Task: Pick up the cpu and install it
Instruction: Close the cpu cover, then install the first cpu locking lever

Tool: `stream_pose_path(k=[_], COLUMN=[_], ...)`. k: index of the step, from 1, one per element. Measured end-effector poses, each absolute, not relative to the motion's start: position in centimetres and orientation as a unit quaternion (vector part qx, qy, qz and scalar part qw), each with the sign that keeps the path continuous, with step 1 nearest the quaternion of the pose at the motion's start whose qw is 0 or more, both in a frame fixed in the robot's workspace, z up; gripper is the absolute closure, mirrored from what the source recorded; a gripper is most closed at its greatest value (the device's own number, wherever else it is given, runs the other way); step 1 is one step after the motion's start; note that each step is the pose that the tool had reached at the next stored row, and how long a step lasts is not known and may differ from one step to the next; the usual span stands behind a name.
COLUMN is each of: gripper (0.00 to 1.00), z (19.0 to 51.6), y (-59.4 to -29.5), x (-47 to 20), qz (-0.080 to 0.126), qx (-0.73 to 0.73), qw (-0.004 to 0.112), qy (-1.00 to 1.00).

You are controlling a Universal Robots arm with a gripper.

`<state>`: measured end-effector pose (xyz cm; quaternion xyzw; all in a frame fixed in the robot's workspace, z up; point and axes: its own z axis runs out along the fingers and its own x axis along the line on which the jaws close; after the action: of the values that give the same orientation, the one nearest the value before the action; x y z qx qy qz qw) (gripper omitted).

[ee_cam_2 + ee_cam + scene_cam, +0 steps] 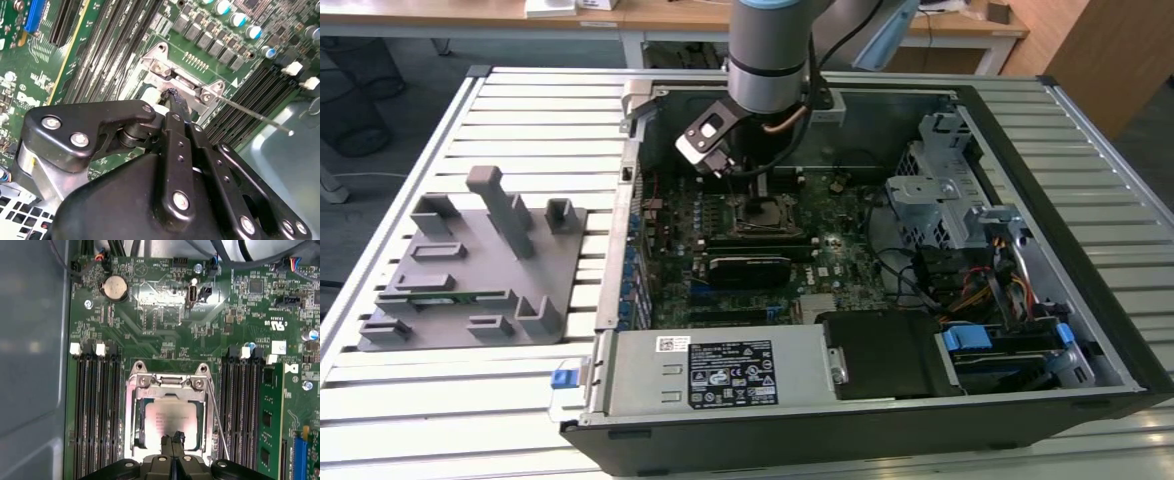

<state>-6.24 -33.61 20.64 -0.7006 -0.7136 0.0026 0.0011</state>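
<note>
— Starting at the exterior view's left, what do you make out?

— A grey plastic fixture (pixel 467 270) on the slatted table (pixel 520 100), with a thin green memory stick (pixel 447 296) lying in it. Next comes the open computer case (pixel 1067 150), with the arm reaching down over the motherboard (pixel 720 195).

— And the cpu?

— In the first wrist view the cpu (pixel 170 415) lies flat inside the metal socket frame (pixel 134 410), silver top upward. A thin lever rod (pixel 217 420) slants just beside it.

— Is the gripper holding it?

— I'd say not. The gripper (pixel 172 439) sits over the chip's near edge with its two fingers pressed tight together and nothing between them.

— How would that chip handle?

— My guess is light, stiff and thin, with a smooth lid that offers little grip. The underside and the socket contacts look like the delicate part, so I'd take it by two opposite edges and keep it level.

— Anything you can't settle?

— Plenty. The gripper covers the chip's near edge, so I can't tell whether the fingertips touch the lid or hover over it. I can't judge whether the chip is fully seated, or whether the frame is clamped. Further right, a green module (pixel 270 425) stands in its slot, cut off at the picture's edge.
</note>
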Motion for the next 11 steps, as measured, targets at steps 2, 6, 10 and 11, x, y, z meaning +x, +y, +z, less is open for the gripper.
stream_pose_path(k=[2,6,10,11], gripper=[0.89,0.89,0.89,0.89], z=[20.64,20.64,20.64,20.64], y=[-33.61,-33.61,-33.61,-33.61], x=[-6.04,-5.74,-5.47,-5.43], qz=[0.003,0.003,0.003,0.003], qx=[-0.701,-0.701,-0.701,-0.701], qw=[0.001,0.001,0.001,0.001], qy=[-0.714,-0.714,-0.714,-0.714])
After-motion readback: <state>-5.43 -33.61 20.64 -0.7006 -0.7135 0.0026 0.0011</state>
